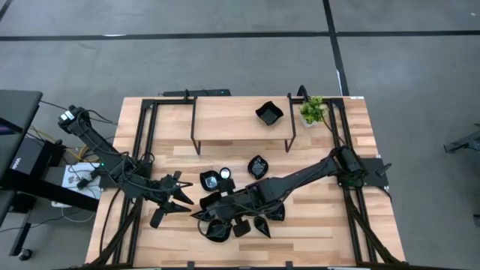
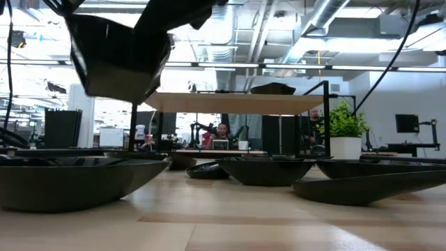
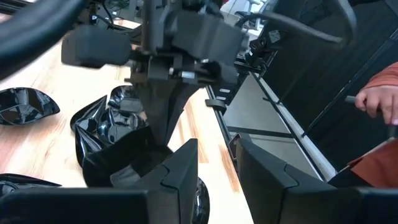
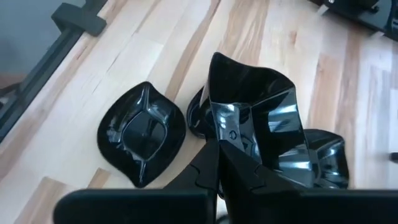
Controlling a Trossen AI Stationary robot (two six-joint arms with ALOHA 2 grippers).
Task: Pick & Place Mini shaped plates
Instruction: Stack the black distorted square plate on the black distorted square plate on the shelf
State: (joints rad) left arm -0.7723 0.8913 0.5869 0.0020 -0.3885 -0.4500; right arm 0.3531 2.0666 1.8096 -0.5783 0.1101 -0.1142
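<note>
Right pincer (image 4: 219, 167) first, and we have it clamped on the rim of a square plate (image 4: 255, 127), a glossy black dish with upswept corners, held tilted and lifted clear of the wood in the low view. Below and beside it on the tabletop (image 1: 322, 225) lies a scalloped plate (image 4: 142, 134), flat, with soft highlights across its ribbed centre, and another black dish peeks out past the held one. From above we see the cluster of mini plates (image 1: 234, 204) bunched in the front middle of the tabletop, some touching one another, with a teardrop one (image 1: 262, 228) pointing toward the front edge. One more square dish (image 1: 269, 113) sits alone on the raised shelf (image 1: 225, 120) at the back, near the small potted plant (image 1: 313, 110) at the back right corner. Our left pincer (image 1: 178, 196) hovers just left of the cluster with its fingers apart and nothing between them. Open wood runs along the right front and the left front of the tabletop, while the shelf legs fence in the back. Beyond the edge, a person's hand (image 3: 379, 102) shows in the left wrist view.
</note>
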